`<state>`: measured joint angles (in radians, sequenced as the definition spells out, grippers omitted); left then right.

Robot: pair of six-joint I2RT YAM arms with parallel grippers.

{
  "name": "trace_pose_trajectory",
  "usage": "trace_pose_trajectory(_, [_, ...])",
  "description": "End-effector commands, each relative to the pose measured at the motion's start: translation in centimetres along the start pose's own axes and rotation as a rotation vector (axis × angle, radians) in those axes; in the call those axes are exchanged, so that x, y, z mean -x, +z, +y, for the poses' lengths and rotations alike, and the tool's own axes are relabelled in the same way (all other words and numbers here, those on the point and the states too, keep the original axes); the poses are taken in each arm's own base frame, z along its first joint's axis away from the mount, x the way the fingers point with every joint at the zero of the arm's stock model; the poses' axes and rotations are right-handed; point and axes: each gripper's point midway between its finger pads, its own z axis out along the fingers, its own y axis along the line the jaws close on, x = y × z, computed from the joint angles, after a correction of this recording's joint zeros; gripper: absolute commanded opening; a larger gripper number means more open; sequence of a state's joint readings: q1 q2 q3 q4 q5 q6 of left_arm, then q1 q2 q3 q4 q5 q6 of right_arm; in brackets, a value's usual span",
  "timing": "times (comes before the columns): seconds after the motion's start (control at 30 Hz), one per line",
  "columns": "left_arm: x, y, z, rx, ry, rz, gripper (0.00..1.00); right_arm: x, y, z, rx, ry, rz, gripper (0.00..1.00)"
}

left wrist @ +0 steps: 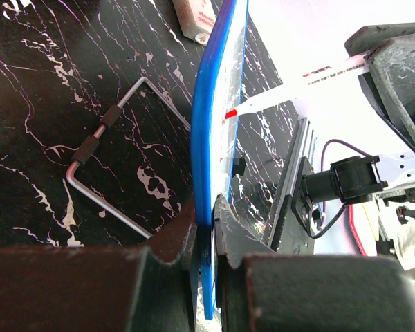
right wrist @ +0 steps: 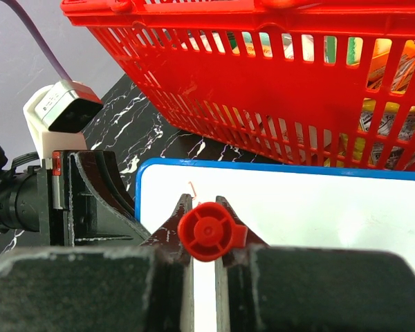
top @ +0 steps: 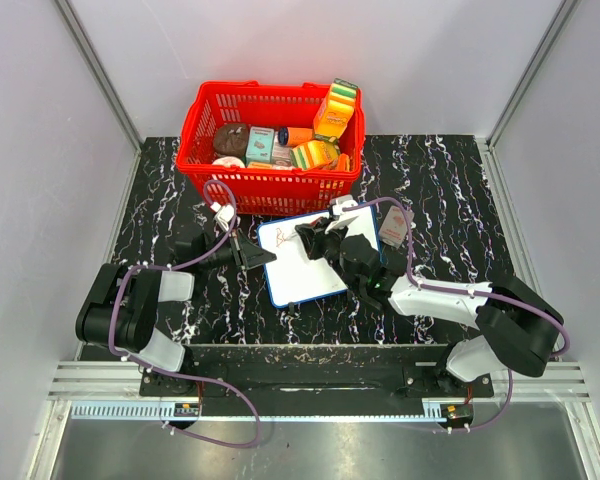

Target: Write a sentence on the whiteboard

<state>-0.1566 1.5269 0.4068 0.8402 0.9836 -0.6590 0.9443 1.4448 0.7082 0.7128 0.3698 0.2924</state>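
Observation:
The whiteboard (top: 310, 270), white with a blue frame, is held tilted over the black marble table in front of the red basket. Faint red lettering (top: 277, 240) sits near its upper left corner. My left gripper (top: 263, 255) is shut on the board's left edge; in the left wrist view its jaws (left wrist: 211, 207) pinch the blue frame (left wrist: 211, 124) seen edge-on. My right gripper (top: 315, 238) is shut on a red marker (right wrist: 207, 232) held over the board (right wrist: 318, 221). A short red stroke (right wrist: 193, 188) shows just beyond its fingertips. The marker's tip (left wrist: 229, 113) is at the board's face.
A red plastic basket (top: 270, 185) full of packaged groceries stands right behind the board, also in the right wrist view (right wrist: 297, 83). A small pink-white box (top: 392, 228) lies at the board's right. A bent wire handle with a black grip (left wrist: 100, 145) lies on the table.

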Motion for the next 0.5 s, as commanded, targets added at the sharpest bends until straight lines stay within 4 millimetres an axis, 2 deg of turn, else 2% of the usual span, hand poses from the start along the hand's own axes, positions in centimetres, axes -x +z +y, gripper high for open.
trace_pose_trajectory(0.0, [0.86,0.39,0.69,0.028,0.106,-0.026,0.0,1.55,0.49,-0.23,-0.038,-0.002,-0.056,0.0])
trace_pose_trajectory(0.47, [0.84,0.38,0.7,0.028,0.105,-0.025,0.0,1.98,1.17,0.06,-0.04,-0.006,-0.07,0.0])
